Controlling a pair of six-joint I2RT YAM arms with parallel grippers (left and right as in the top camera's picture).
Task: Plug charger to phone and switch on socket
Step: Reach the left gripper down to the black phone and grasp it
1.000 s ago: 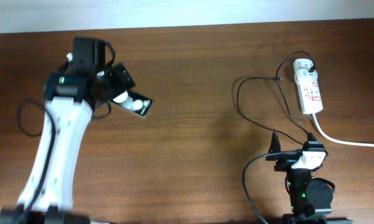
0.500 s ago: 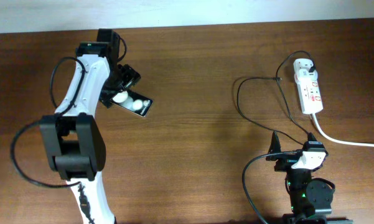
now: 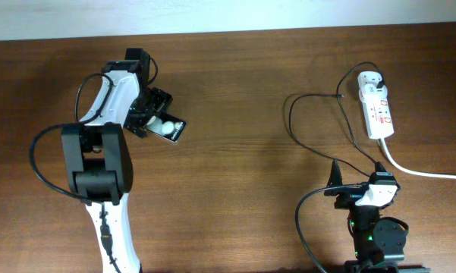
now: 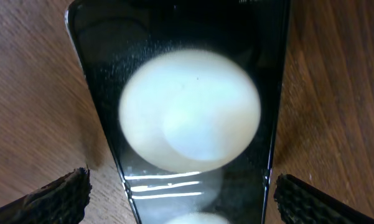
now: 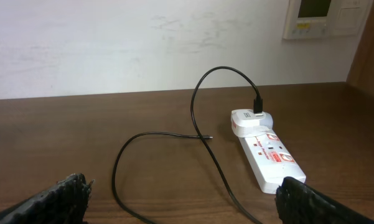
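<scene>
The black phone (image 3: 171, 128) lies flat on the table at the upper left, its white round patches showing. My left gripper (image 3: 149, 118) is open and low over one end of it; in the left wrist view the phone (image 4: 193, 74) fills the frame and the left gripper's (image 4: 180, 200) fingertips straddle it without touching. The white socket (image 3: 377, 106) lies at the far right with the charger's black plug (image 3: 383, 79) in its far end. The charger cable (image 3: 292, 121) loops on the table and its connector tip (image 5: 210, 137) lies free. My right gripper (image 3: 358, 179) is open and empty near the front edge.
The socket's thick white cord (image 3: 421, 171) runs off to the right edge. In the right wrist view the socket (image 5: 267, 152) lies ahead right, the right gripper (image 5: 183, 198) spread wide, and a wall with a control panel (image 5: 314, 15) stands behind the table.
My left arm has swung round and the left gripper has come down over the phone's end. The phone, cable, socket and right arm have not moved.
</scene>
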